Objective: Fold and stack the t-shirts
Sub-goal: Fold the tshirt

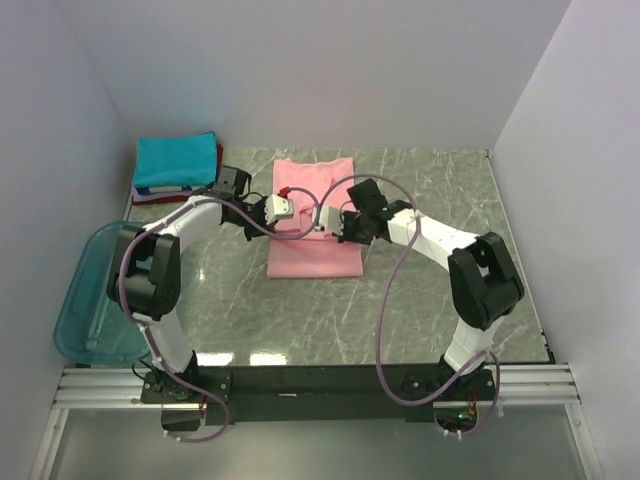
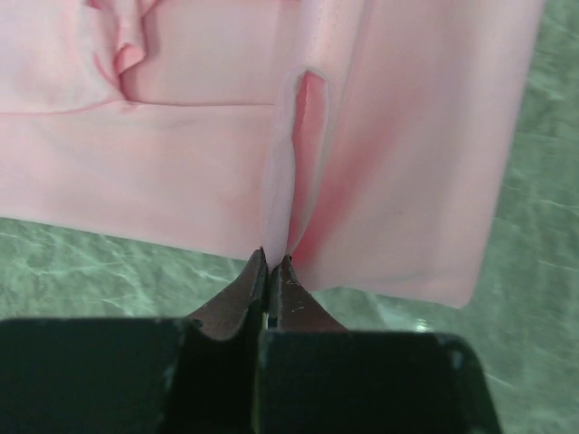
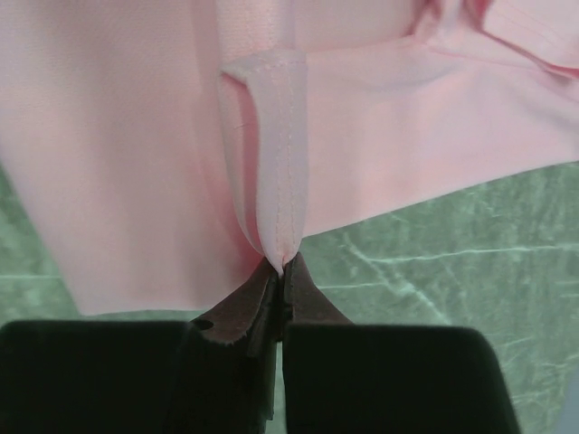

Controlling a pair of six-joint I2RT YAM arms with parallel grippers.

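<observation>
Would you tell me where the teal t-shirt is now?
In the top view, the teal t-shirt lies folded at far left, beyond the blue bin and left of the pink t-shirt.

The pink t-shirt (image 1: 312, 258) is soft, matt cloth; a fine knit texture and a stitched hem (image 3: 288, 154) show in the right wrist view. The folded teal t-shirt (image 1: 176, 160) is likewise matt cloth. The table (image 1: 430, 190) has a smooth, glossy green top veined like marble. The bin (image 1: 85, 300) is translucent blue plastic with a slight sheen. The left arm (image 1: 185, 225) and right arm (image 1: 440, 238) have smooth white shells and matt black joints. The left gripper (image 2: 271, 271) and right gripper (image 3: 283, 269) have dark, matt fingers. The cables (image 1: 385, 330) are smooth and purple; the rail (image 1: 100, 385) is bare silvery metal.
</observation>
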